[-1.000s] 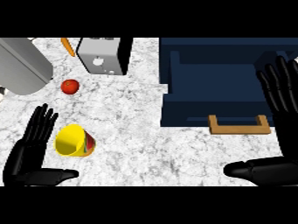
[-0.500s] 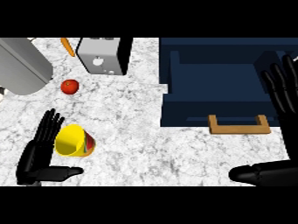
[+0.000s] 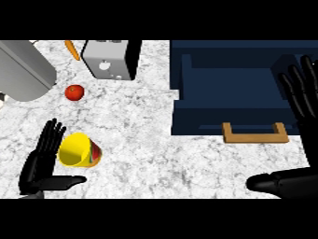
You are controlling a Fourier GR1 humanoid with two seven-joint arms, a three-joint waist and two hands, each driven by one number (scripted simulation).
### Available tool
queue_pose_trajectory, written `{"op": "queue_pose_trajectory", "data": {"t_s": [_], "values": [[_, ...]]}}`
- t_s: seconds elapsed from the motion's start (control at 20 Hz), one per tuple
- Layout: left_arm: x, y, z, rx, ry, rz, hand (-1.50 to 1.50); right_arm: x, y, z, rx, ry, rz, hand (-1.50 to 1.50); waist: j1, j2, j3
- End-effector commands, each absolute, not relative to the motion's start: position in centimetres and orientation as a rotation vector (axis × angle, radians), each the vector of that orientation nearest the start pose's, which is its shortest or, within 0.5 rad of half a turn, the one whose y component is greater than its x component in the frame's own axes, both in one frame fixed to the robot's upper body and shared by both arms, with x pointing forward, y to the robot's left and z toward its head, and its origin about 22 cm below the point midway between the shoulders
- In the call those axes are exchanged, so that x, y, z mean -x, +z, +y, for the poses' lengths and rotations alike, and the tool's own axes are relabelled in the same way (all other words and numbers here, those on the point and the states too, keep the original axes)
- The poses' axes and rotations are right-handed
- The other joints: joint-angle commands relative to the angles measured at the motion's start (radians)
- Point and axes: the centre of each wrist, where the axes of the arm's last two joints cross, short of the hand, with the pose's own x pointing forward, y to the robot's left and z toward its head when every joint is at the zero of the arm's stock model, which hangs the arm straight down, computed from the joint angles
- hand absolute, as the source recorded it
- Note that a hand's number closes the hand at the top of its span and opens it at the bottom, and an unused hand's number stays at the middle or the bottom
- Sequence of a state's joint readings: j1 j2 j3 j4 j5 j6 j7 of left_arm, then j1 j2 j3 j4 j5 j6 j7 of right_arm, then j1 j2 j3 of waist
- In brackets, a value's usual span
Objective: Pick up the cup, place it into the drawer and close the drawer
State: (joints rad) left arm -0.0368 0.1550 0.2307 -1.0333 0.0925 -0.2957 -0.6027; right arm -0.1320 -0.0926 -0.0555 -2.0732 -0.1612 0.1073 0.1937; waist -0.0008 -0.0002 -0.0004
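Note:
A yellow cup with a red band stands upright on the marble counter at the lower left, its mouth facing up. My left hand stands right beside it on the left, fingers straight and pointing up, thumb stretched out below the cup; it is open and holds nothing. The dark blue drawer is pulled open at the upper right, with a wooden handle on its front. My right hand is open at the right edge, fingers up over the drawer's right side, thumb low near the bottom.
A red apple lies above the cup. A grey toaster stands at the top middle with an orange carrot beside it. A large grey cylinder fills the upper left corner.
My left hand has slid right and down, closing in on the cup's left side. The right hand has shifted slightly toward the right edge. The cup has not moved.

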Motion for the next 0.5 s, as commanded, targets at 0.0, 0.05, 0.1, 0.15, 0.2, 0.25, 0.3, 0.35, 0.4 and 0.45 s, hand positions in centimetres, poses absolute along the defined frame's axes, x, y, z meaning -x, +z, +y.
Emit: {"op": "queue_pose_trajectory", "data": {"t_s": [0.0,0.05,0.1,0.15,0.2,0.25,0.3,0.35,0.4,0.45], "values": [[-22.3,-12.0,32.8,0.035,0.064,-1.71,-1.5,-22.6,13.2,-22.9,-0.172,0.153,-1.984,-1.5,-0.003,0.001,0.0],[-21.7,-11.5,34.0,0.053,0.061,-1.688,-1.5,-23.4,13.8,-23.2,-0.153,0.141,-1.986,-1.5,0.0,0.0,0.0],[-21.1,-12.4,33.0,0.044,0.053,-1.689,-1.5,-22.7,13.7,-23.7,-0.139,0.133,-2.011,-1.5,-0.001,0.0,0.0],[-22.1,-12.1,32.6,0.047,0.05,-1.696,-1.5,-23.6,15.7,-23.9,-0.139,0.118,-1.998,-1.5,0.0,0.0,0.0],[-22.1,-11.2,34.6,0.049,0.053,-1.711,-1.5,-22.3,13.6,-23.7,-0.153,0.15,-1.978,-1.5,-0.001,0.0,0.0],[-22.8,-11.9,32.7,0.062,0.042,-1.685,-1.5,-22.0,15.0,-23.5,-0.145,0.139,-1.987,-1.5,-0.001,0.0,0.0],[-22.1,-12.5,34.1,0.047,0.049,-1.691,-1.5,-21.8,15.0,-24.7,-0.142,0.156,-2.003,-1.5,-0.002,0.0,0.0],[-23.8,-11.5,33.9,0.069,0.039,-1.706,-1.5,-22.8,14.6,-22.0,-0.175,0.141,-1.987,-1.5,-0.001,0.001,0.0],[-22.9,-13.4,32.0,0.08,0.048,-1.717,-1.5,-22.1,15.0,-21.8,-0.148,0.134,-2.008,-1.5,-0.003,0.001,0.0],[-22.3,-13.7,33.7,0.081,0.041,-1.715,-1.5,-23.0,13.7,-23.9,-0.155,0.153,-2.009,-1.5,-0.003,0.001,0.0]]}}
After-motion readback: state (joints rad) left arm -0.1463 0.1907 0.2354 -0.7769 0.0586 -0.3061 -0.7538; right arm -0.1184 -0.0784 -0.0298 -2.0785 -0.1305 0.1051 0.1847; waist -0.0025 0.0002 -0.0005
